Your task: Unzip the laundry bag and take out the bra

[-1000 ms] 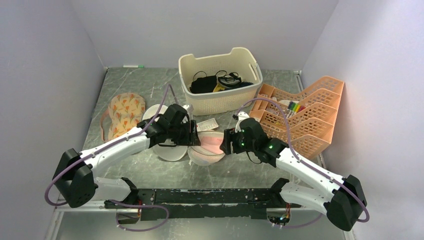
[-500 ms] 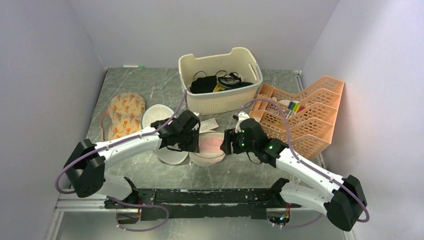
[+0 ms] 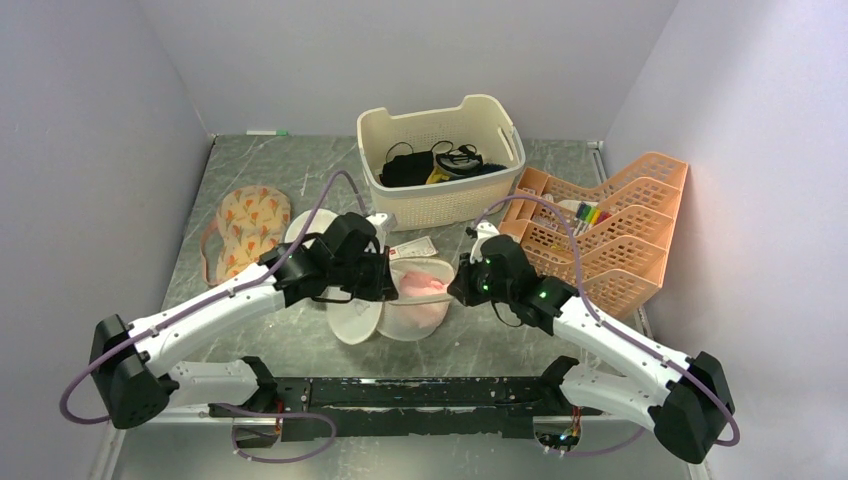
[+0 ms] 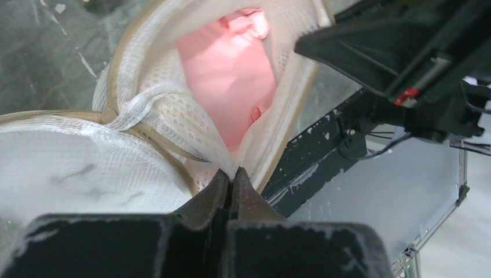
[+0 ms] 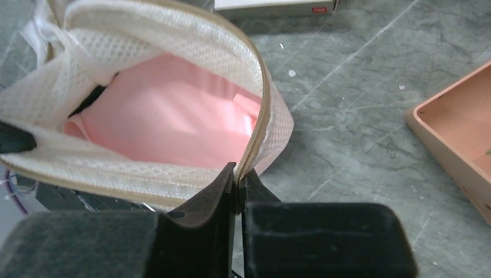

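- You are at the close of the unzip step. The laundry bag (image 3: 413, 322) lies on the table (image 3: 470, 345) between the two arms, near the cream basket (image 3: 440, 205). Its mouth gapes, and the pink bra (image 3: 420, 284) shows inside, not yet taken out.
- Your left gripper (image 4: 231, 175) is pressed together on the bag's mesh rim. Your right gripper (image 5: 238, 172) is pinching the zip seam on the opposite side. Between them, the mouth is pulled apart.
- By my judgement, the next move is for one gripper to release the rim, spread, reach into the opening and take the bra. The other should anchor the bag so that it does not lift along with the bra.
- The top view gives you the layout, but the wrists hide both pinches from it.
- Only the wrist views show the fingers clamped on fabric.
- The right wrist view shows the zip running along the rim.
- The left wrist view shows the right gripper's body across the opening, so mind that crowding when you reach in.
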You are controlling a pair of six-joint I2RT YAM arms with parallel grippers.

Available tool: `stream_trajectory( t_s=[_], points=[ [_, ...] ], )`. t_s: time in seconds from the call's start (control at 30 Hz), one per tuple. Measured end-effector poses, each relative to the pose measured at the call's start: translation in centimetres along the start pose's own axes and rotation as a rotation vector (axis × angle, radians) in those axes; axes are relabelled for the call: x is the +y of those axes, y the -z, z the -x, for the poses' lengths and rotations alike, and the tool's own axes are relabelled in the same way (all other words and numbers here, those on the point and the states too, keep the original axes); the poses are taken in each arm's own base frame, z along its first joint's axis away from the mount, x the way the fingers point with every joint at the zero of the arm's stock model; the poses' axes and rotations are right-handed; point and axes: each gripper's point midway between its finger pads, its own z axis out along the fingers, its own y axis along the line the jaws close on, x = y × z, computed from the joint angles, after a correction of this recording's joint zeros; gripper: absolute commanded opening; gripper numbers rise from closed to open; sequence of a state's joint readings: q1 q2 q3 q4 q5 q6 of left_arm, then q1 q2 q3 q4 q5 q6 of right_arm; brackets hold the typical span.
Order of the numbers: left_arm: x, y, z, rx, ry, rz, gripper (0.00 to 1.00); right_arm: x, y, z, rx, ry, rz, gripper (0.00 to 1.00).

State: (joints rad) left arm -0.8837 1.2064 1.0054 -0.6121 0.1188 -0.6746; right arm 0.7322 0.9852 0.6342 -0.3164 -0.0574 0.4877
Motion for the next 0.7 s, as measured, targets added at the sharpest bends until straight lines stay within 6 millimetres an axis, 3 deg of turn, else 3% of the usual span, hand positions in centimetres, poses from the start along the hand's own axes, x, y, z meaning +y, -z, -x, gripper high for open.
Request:
stream_trajectory(
  t_s=[0.23,0.4,0.57,0.7],
  points=[
    [-1.3,2.1,0.2,-0.047,-0.035,-0.047,0.07,1.6,0.8,3.1,-0.068,0.024,0.039,0.0],
    [-0.5,1.4,-0.6,-0.015,-0.026,-0.01,0.08,2.7,1.1,4.9,-0.103,0.044,0.07,0.0],
    [-0.6,-0.1,-4.1,0.084,-0.065,-0.001,0.33,2.4,1.0,4.0,-0.081,0.041,0.069,0.0],
    [-0.7,-0.4,-5.7,0.124,-0.084,-0.004,0.58,1.5,1.0,1.3,-0.031,0.022,0.065,0.02]
  ],
)
